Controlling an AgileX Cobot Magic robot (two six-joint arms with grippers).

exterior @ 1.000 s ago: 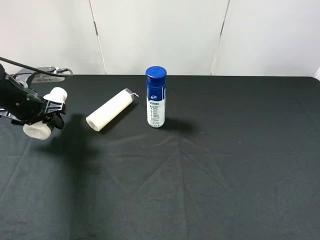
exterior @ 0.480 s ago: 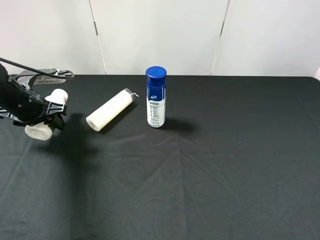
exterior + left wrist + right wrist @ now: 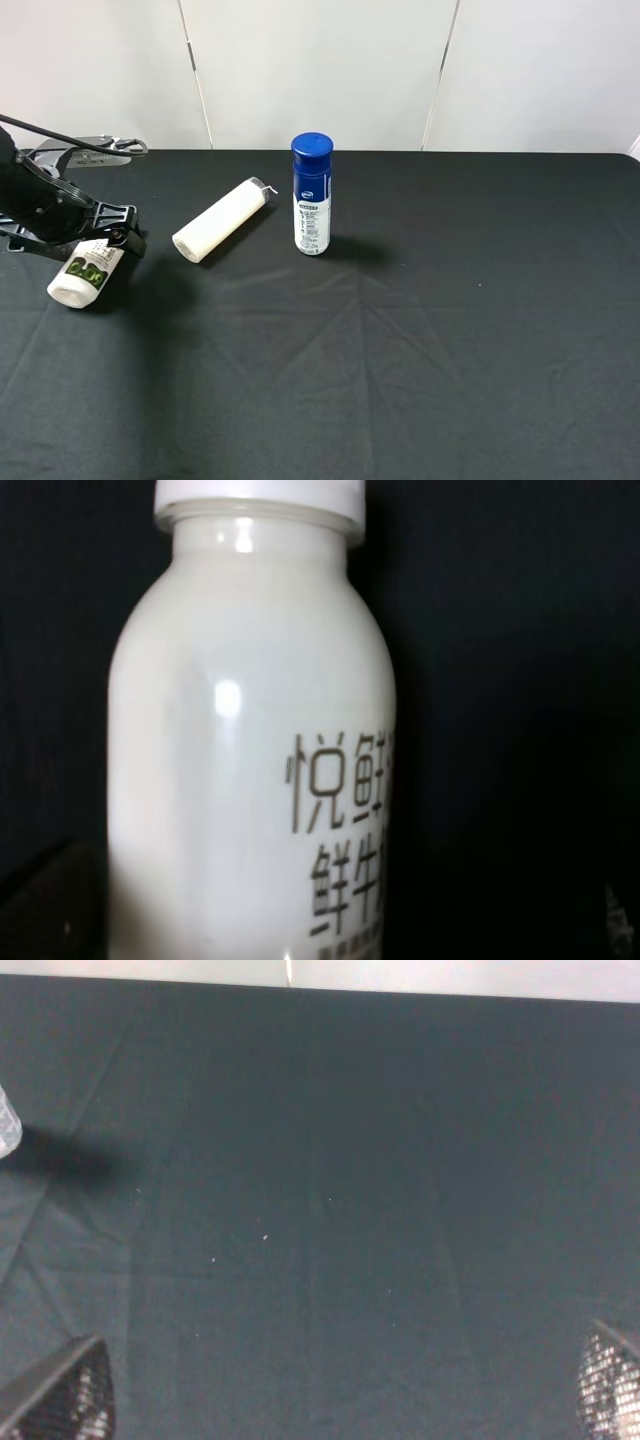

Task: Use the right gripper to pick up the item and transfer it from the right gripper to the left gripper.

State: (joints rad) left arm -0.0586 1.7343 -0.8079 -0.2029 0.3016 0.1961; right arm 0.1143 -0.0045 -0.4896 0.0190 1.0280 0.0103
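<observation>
The item, a small white bottle (image 3: 84,271) with a green-and-black label, lies tilted on the black cloth at the far left, cap toward the back right. My left gripper (image 3: 88,232) hangs over its cap end, fingers (image 3: 128,238) spread and not pressing it. In the left wrist view the bottle (image 3: 250,760) fills the picture between the gripper's (image 3: 330,920) dark finger edges, which sit far out at the corners. My right gripper (image 3: 335,1395) is open and empty over bare cloth; it is out of the exterior high view.
A plain cream-white tube (image 3: 222,219) lies diagonally at the back left of centre. A taller blue-capped bottle (image 3: 312,194) stands upright beside it; its base shows in the right wrist view (image 3: 6,1128). The black tablecloth (image 3: 420,330) meets a white wall behind.
The bottle was clamped crosswise in my left gripper a second ago. Now the fingers have spread and it lies lower, with its label showing.
</observation>
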